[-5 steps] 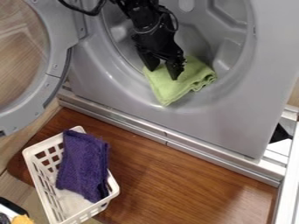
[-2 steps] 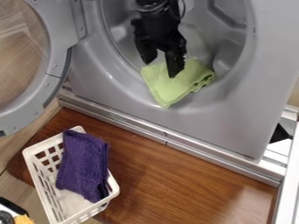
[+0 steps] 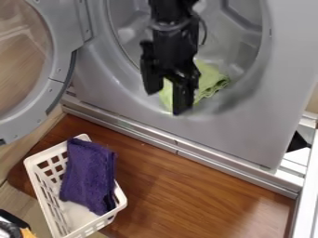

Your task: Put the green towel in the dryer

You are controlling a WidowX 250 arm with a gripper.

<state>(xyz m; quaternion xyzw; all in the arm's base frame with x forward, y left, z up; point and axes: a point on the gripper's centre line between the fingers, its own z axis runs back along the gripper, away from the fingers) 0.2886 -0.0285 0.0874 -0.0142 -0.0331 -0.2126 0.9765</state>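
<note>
Would call this nearly done: find the green towel (image 3: 212,82) at the lower edge of the opening of the dryer (image 3: 248,128), lying partly over the inner rim and reaching inward. See the end effector (image 3: 166,99) in front of the towel, apparently released, showing a gap between the fingers (image 3: 182,96) and gripping nothing visible. Cannot tell, from this angle, whether actually touching the cloth.

Count the main part, getting the towel into the opening, as achieved. Might want a nudge deeper, away from the lip (a fold hanging near the front could slide out or catch in the door (image 3: 60,62), swung wide open). Otherwise, need only back away clear of the opening. Leave alone the purple towel (image 3: 90,174) in the white basket (image 3: 38,188) on the worktop (image 3: 199,195): not part of this job.
</note>
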